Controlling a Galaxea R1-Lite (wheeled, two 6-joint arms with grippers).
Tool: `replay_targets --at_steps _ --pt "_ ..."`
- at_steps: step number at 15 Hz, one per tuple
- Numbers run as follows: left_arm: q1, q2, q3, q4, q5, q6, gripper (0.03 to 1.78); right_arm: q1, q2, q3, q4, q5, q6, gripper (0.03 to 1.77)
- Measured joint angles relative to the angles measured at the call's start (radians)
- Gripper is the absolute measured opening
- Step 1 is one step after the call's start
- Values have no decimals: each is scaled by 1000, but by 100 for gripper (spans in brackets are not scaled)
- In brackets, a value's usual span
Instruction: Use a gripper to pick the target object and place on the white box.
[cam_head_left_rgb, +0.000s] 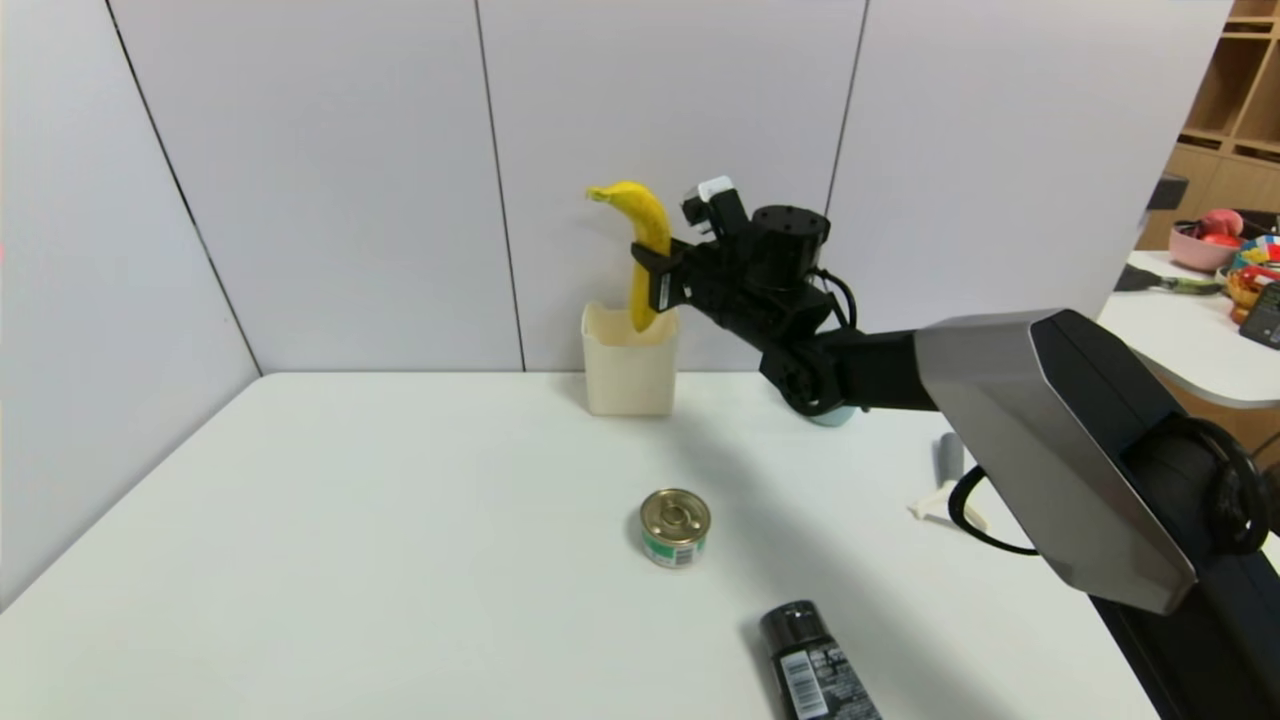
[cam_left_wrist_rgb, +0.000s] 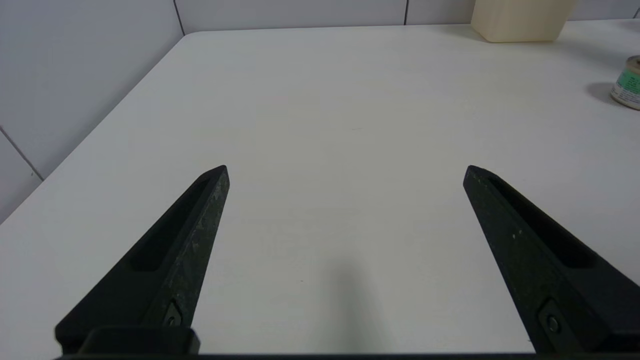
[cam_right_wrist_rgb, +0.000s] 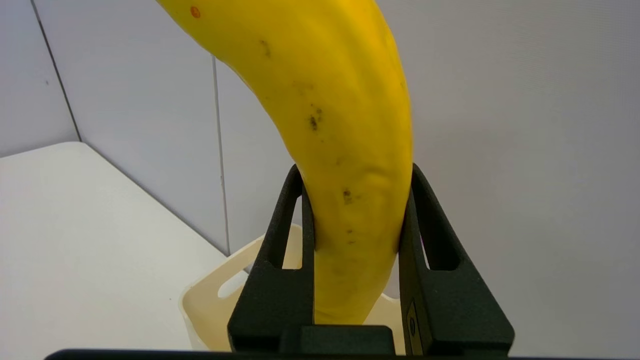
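Clamping the banana (cam_head_left_rgb: 648, 240) about mid-length, the right pincer (cam_head_left_rgb: 652, 278) holds it near upright over the white box (cam_head_left_rgb: 629, 372) at the worktop's (cam_head_left_rgb: 400, 520) far edge. The lower tip sits below the box rim; contact with the floor of the box cannot be confirmed. The left pincer (cam_left_wrist_rgb: 346, 172) hovers wide apart above bare worktop.
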Motion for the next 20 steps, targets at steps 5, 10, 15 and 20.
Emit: replay_targets --at_steps 5,10,15,20 --pt "0 0 0 0 0 0 169 -2 3 0 0 -1 -2 85" --pt "0 0 0 0 0 0 169 10 1 1 -1 0 -5 126" --pt "0 0 0 0 1 0 169 24 -12 1 -4 0 -10 147" --pt "0 0 0 0 0 0 169 23 -124 2 1 26 -67 158"
